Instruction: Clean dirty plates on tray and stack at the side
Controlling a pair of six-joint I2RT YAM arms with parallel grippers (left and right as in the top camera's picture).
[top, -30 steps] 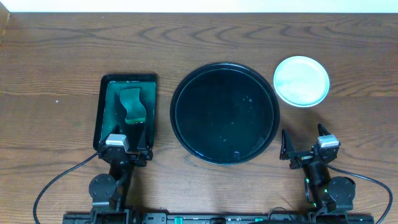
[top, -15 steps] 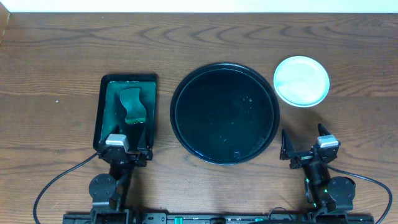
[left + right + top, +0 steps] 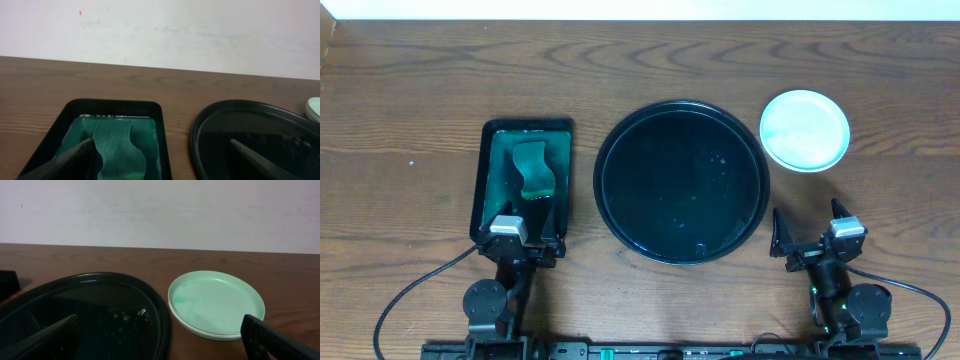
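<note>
Right wrist view shows the plates [image 3: 216, 302] as stacked rims beside the tray [image 3: 90, 305]; overhead, one disc; left gripper [image 3: 165, 167] and right gripper [image 3: 162, 345] stand wide open.

Green sponge [image 3: 532, 170] lies in a rectangular dark tray [image 3: 478, 190] on wooden table [image 3: 400, 90]

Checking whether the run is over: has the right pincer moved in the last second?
No. The right pincer sits open in the same spot, just right of the tray and below the plates.
</note>
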